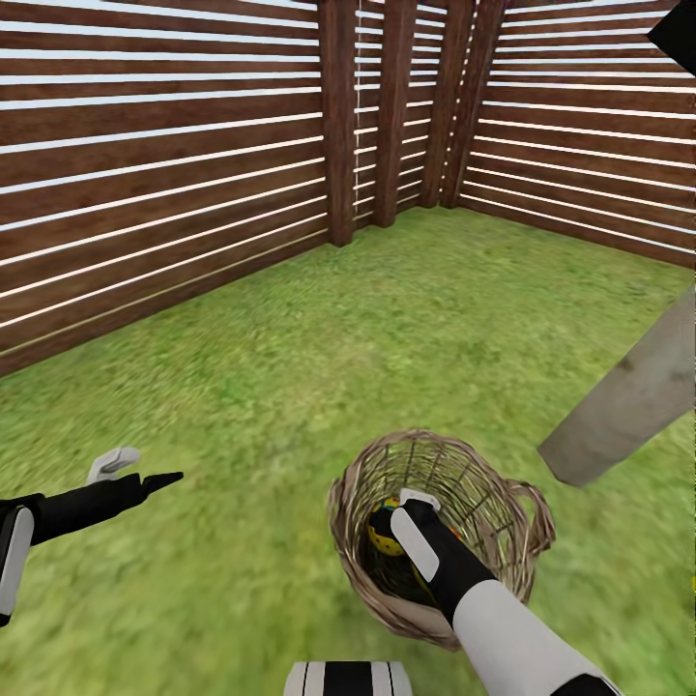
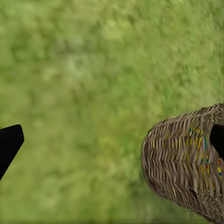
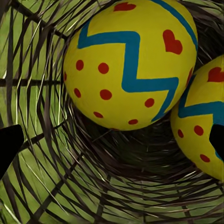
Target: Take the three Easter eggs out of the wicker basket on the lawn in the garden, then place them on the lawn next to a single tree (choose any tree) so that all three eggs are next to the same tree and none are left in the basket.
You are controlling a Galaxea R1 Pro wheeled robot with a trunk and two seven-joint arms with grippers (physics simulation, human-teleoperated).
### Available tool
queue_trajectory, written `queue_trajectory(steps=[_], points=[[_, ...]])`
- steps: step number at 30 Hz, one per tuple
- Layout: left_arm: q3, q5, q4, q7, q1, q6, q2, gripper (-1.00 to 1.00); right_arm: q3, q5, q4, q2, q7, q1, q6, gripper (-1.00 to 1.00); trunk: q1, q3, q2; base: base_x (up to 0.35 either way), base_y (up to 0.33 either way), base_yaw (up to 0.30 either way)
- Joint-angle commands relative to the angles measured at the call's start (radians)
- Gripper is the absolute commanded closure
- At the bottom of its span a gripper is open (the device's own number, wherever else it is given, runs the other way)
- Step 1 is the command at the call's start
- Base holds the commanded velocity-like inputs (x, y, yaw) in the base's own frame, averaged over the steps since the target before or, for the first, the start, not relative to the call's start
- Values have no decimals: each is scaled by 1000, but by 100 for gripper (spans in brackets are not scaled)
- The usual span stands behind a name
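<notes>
The right claw (image 1: 411,517) gapes open inside the wicker basket (image 1: 503,503) above two eggs (image 3: 128,65), seemingly touching neither.

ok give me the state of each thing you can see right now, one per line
wicker basket: upright on the lawn, eggs inside
Easter eggs: two visible, in the basket, ungrasped
right gripper: inside the basket, open
left gripper: above the grass, open, empty
tree: trunk right of the basket
</notes>
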Motion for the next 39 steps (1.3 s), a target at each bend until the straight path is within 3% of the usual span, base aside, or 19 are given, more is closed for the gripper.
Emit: queue_trajectory(steps=[1,12,24,34,39], points=[[1,7,0,1,0,9,0,-100,2,-7,-1,0,-8,-1,2,-100,0,-1,0,4,14,-121],[1,7,0,1,0,9,0,-100,2,-7,-1,0,-8,-1,2,-100,0,1,0,32,34,-84],[1,7,0,1,0,9,0,-100,5,4,-3,0,-5,1,-35,-100,5,-45,-3,0,0,-1],[0,8,12,-21,3,10,0,-100,12,31,6,0,33,-21,-75,-100,5,-45,-3,0,0,0],[-5,8,12,-12,3,10,-14,-100,9,27,-10,-9,18,-14,-69,-100,7,-65,-4,0,0,0]])
